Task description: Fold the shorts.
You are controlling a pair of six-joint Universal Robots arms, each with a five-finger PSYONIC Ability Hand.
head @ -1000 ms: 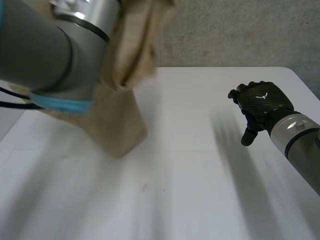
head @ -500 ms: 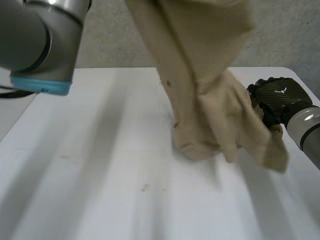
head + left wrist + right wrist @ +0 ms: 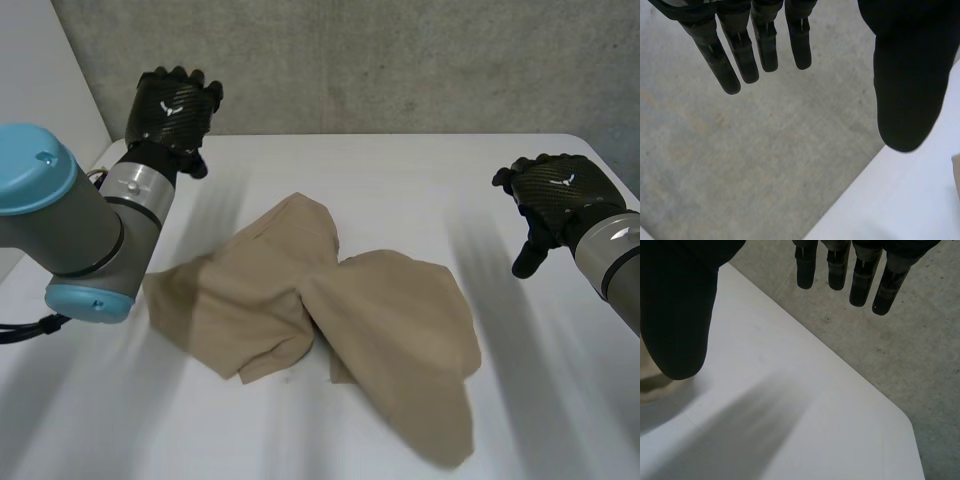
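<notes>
The tan shorts [image 3: 330, 315] lie crumpled in a loose heap on the middle of the white table [image 3: 420, 175], free of both hands. My left hand [image 3: 172, 108] is raised over the table's far left corner, well away from the cloth; its straight fingers [image 3: 740, 47] are spread and hold nothing. A small tan bit of the shorts [image 3: 956, 167] shows beside its thumb. My right hand [image 3: 550, 195] hovers over the table's right side, open and empty, with straight fingers [image 3: 860, 275] over the table's corner. Beside its thumb lies the shorts' edge [image 3: 652, 385].
A grey concrete wall [image 3: 400, 60] stands behind the table. The far table edge [image 3: 850, 197] and a far corner [image 3: 900, 415] lie under the hands, with grey floor [image 3: 920, 350] beyond them. Bare tabletop surrounds the shorts on all sides.
The left hand swung the hanging shorts across the table, let them go and drew back to the far left. The shorts dropped into a heap. The right hand barely moved.
</notes>
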